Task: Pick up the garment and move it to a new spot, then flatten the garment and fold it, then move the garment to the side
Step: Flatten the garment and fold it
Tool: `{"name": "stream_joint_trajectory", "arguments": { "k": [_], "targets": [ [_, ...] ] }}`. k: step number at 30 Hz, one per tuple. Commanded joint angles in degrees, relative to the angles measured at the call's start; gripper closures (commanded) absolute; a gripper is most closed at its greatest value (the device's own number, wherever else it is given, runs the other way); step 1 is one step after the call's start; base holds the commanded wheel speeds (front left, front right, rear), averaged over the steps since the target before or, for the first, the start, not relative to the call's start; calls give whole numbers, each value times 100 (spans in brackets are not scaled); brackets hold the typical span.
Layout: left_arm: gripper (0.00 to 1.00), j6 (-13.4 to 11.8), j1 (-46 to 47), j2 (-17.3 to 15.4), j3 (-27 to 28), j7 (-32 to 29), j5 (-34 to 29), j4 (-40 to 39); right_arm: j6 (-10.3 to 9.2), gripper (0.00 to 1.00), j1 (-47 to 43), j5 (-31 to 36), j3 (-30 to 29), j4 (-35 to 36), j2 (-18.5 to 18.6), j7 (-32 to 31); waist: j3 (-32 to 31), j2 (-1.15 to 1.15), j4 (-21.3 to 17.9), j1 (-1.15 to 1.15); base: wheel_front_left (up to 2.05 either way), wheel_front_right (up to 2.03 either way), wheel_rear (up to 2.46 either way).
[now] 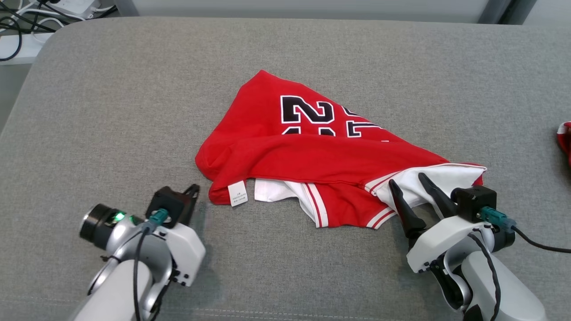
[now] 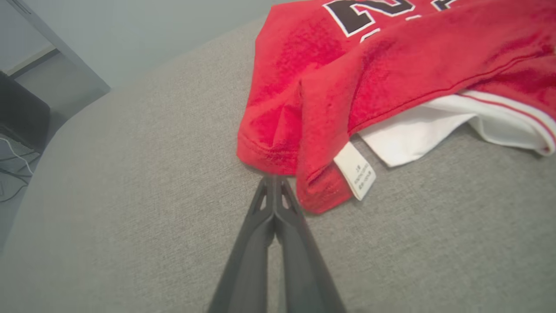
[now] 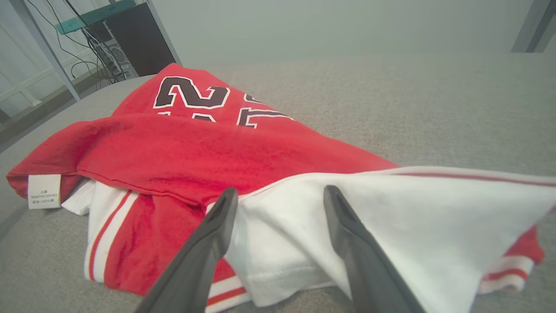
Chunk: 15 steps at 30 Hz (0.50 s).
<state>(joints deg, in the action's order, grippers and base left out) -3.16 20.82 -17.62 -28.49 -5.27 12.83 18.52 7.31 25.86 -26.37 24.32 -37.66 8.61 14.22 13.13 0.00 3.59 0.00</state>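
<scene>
While the head view shows the garment (image 1: 312, 156) mid-counter (image 1: 111, 111), long axis left-right, wrist views show the left claw (image 2: 273, 180) pressed together beside its hem, right claw (image 3: 278, 195) spread over white fabric.

The garment (image 1: 312, 156) is bright red, with black numerals (image 1: 308, 111) outlined in white, plain white panels, and trim (image 1: 317, 206) striped red and white. Its label (image 1: 237, 193) is white with small grey print. The surface (image 1: 134, 111) is a flecked grey weave. The fingers (image 3: 208, 248) are dark grey. A cloth (image 1: 565, 139) at the right edge is red.
</scene>
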Motion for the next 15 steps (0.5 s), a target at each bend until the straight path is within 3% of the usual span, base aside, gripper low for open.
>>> {"name": "stream_joint_trajectory", "arguments": {
  "k": [1,4,5,6,7,15],
  "targets": [
    [100,-82,78,-242,296,31,20,-40,18,0,23,-44,48,139,10,78,11,0,-12,0,0,0,0],
    [96,-124,37,-279,380,138,91,32,18,0,0,-37,19,142,41,78,14,0,8,0,0,0,0],
    [64,-135,22,-259,390,209,112,29,18,0,-2,-32,14,140,41,78,17,0,16,0,0,0,0],
    [18,-142,1,-216,391,298,137,18,18,0,3,-24,14,135,34,78,20,0,22,0,0,0,0],
    [0,-140,-30,-136,395,401,195,5,18,0,12,-17,15,131,23,78,23,0,27,0,0,0,0],
    [0,-28,-172,371,221,905,425,440,18,0,103,-7,102,145,-14,78,38,0,3,0,0,0,0]
  ]
}}
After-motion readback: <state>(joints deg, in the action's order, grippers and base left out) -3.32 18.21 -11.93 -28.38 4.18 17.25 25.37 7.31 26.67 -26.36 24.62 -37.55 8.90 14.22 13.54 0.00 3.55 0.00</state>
